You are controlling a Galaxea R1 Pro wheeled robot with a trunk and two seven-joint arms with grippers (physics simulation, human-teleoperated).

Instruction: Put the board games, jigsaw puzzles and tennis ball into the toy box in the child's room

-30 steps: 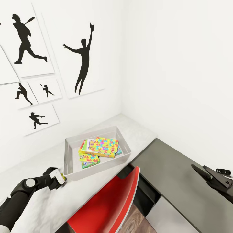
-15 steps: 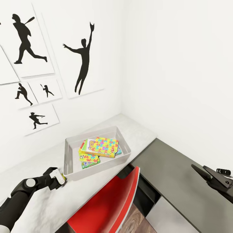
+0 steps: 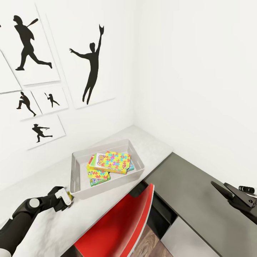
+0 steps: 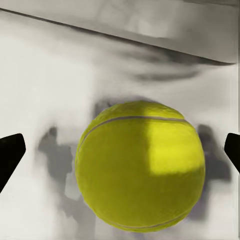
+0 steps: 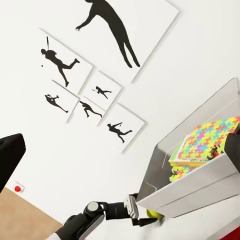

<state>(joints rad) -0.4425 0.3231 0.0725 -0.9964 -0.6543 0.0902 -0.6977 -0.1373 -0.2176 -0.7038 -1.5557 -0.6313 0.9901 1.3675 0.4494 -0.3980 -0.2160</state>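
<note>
The light-grey toy box (image 3: 76, 171) stands on the pale table (image 3: 46, 221) by the wall corner. A mosaic jigsaw puzzle (image 3: 117, 161) lies on top inside it, partly over the Skip-Bo board game (image 3: 97, 159). A second mosaic puzzle (image 3: 97, 174) lies lower, and a blue box corner (image 3: 131, 166) peeks out. The tennis ball (image 4: 140, 172) rests on the table just outside the box's left wall. My left gripper (image 3: 67, 196) is open around the ball, its fingers (image 4: 11, 155) clear of it on both sides. My right gripper (image 3: 218, 188) hovers open over the dark cabinet.
A red chair back (image 3: 121, 225) stands against the table's front edge below the toy box. The lower dark-grey-topped cabinet (image 3: 192, 192) adjoins the table on the right. Baseball silhouette pictures (image 3: 91, 60) hang on the wall. A red wall button (image 5: 18, 188) sits low on it.
My left gripper has shifted slightly lower and nearer along the table beside the toy box. The right arm and the box's contents have not moved.
</note>
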